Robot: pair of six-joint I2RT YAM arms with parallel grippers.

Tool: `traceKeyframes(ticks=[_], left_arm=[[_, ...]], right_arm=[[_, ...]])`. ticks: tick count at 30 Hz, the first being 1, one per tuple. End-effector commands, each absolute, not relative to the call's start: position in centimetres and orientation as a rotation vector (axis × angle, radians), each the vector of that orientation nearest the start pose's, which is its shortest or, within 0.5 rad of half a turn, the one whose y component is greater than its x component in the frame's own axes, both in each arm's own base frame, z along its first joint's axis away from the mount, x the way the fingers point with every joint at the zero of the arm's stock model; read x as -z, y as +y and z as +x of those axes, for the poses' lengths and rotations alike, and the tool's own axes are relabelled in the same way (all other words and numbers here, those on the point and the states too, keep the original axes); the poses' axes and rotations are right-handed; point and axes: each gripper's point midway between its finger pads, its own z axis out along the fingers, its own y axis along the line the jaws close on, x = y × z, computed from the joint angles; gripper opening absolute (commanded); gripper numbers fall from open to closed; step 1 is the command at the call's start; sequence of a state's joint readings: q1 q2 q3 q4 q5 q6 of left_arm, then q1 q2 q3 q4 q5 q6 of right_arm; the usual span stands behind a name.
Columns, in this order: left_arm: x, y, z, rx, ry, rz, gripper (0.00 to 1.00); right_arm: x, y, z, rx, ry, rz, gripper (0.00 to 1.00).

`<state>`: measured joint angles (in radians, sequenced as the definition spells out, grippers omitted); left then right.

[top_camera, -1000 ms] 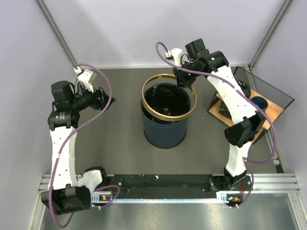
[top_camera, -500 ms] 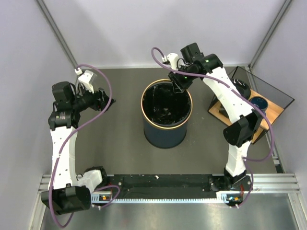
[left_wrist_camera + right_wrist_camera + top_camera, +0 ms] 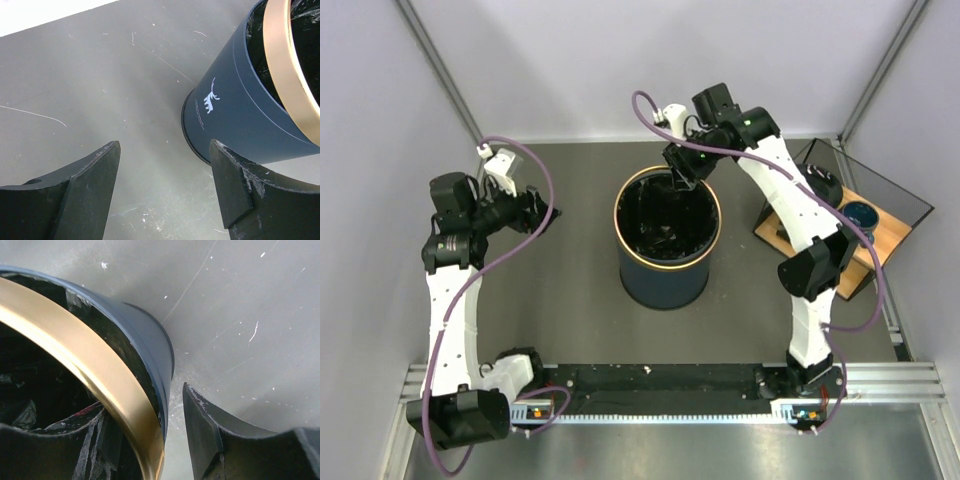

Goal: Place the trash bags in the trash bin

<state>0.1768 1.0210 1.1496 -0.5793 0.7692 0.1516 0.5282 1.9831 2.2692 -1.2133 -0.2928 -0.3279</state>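
The dark navy trash bin [image 3: 665,278] stands in the middle of the table, and its gold rim [image 3: 617,218] sits level on top. The glossy black trash bag [image 3: 665,222] lines the inside. In the right wrist view a strip of film [image 3: 122,347] shows between the gold rim [image 3: 75,350] and the bin wall [image 3: 155,347]. My right gripper [image 3: 680,176] [image 3: 147,407] is open and straddles the bin's far rim, one finger inside and one finger [image 3: 200,425] outside, apart from the wall. My left gripper [image 3: 542,210] [image 3: 165,150] is open and empty, left of the bin [image 3: 235,110].
A wooden board [image 3: 885,232] at the right edge carries a small blue bowl [image 3: 861,212] and a dark round object [image 3: 825,186], with a dark-framed clear box around them. Grey walls close in the back and sides. The rail with the arm bases runs along the near edge.
One second ago the gold rim hung raised and tilted above the bin in my right gripper. It now sits on the bin. My right gripper moved slightly left. The left arm is still.
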Motion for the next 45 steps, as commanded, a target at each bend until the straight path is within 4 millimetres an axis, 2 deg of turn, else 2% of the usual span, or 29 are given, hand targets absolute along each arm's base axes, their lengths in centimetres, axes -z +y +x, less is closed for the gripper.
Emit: traceKeyframes(ticks=[1,6,16,19,23,26,27,32,35,36,40,41,43,45], left_arm=[[-30.9,-6.9,29.9,0.558,1.837,0.476,0.78],[-30.7,-7.0,30.1,0.573,1.837,0.480,0.78],[-30.5,-7.3,30.2,0.596,1.835,0.495,0.78],[-30.4,-7.4,30.0,0.598,1.839,0.500,0.78],[-31.1,-8.0,29.6,0.632,1.801,0.525,0.77],[-32.8,-9.0,29.2,0.691,1.756,0.551,0.76],[-33.3,-9.7,29.0,0.715,1.749,0.559,0.76],[-36.5,-12.6,27.9,0.783,1.658,0.638,0.75],[-37.7,-15.5,26.7,0.813,1.595,0.741,0.70],[-37.8,-17.1,25.8,0.837,1.568,0.806,0.69],[-36.8,-20.0,24.8,0.850,1.555,0.905,0.61],[-36.2,-20.5,24.8,0.853,1.567,0.916,0.60],[-35.2,-21.5,24.8,0.850,1.579,0.942,0.57],[-33.0,-21.8,25.3,0.854,1.639,0.939,0.56]], right_arm=[[-29.7,28.0,38.5,-0.486,2.108,-1.120,0.49],[-29.6,29.1,39.0,-0.538,2.095,-1.122,0.49],[-27.0,30.1,40.1,-0.552,2.137,-1.139,0.49],[-27.5,30.3,39.8,-0.563,2.127,-1.135,0.49],[-28.5,30.9,38.6,-0.584,2.097,-1.158,0.52],[-29.9,31.2,37.5,-0.606,2.065,-1.163,0.56],[-30.5,31.0,37.4,-0.600,2.056,-1.153,0.62],[-32.0,29.5,37.0,-0.559,2.056,-1.102,0.72],[-33.0,28.5,36.6,-0.566,2.059,-1.065,0.73],[-33.2,28.2,36.5,-0.563,2.060,-1.056,0.74],[-33.8,27.3,36.0,-0.580,2.071,-1.017,0.74],[-34.4,27.0,35.6,-0.586,2.061,-1.007,0.75],[-34.2,26.5,35.4,-0.609,2.081,-0.989,0.75],[-33.7,25.6,35.2,-0.641,2.119,-0.949,0.73]])
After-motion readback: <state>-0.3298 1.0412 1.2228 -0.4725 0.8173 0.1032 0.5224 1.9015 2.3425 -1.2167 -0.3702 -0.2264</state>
